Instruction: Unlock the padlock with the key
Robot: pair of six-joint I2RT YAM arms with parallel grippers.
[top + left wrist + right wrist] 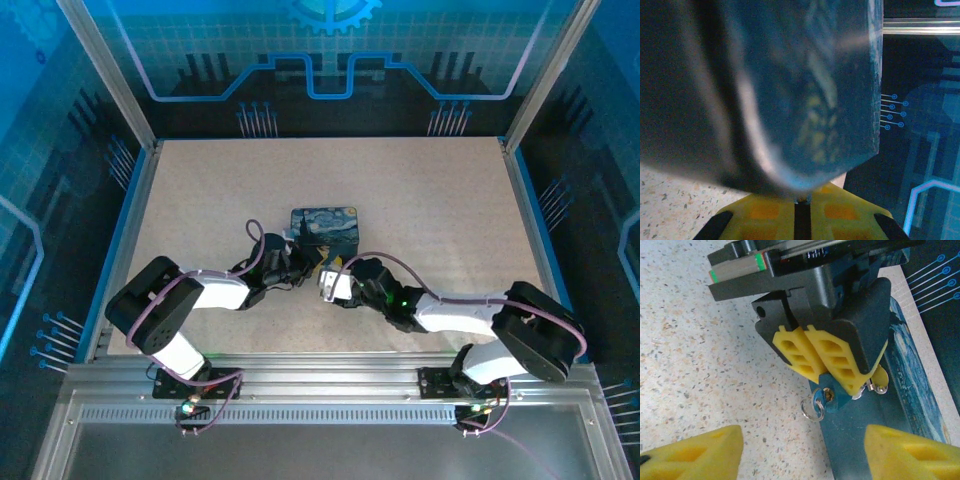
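Arms [215, 292] [460, 312] bent inward at tin [330, 222], left gripper [837, 380] pinched, right gripper [801, 452] spread

Robot lab cell: aluminium rails [320, 385], blue circuit-print walls [330, 50], speckled tabletop [420, 200].

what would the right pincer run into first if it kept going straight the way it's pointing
Likely the small metal ring hanging at the tips of the shut left pincer, by the blue tin; depth is hard to judge.
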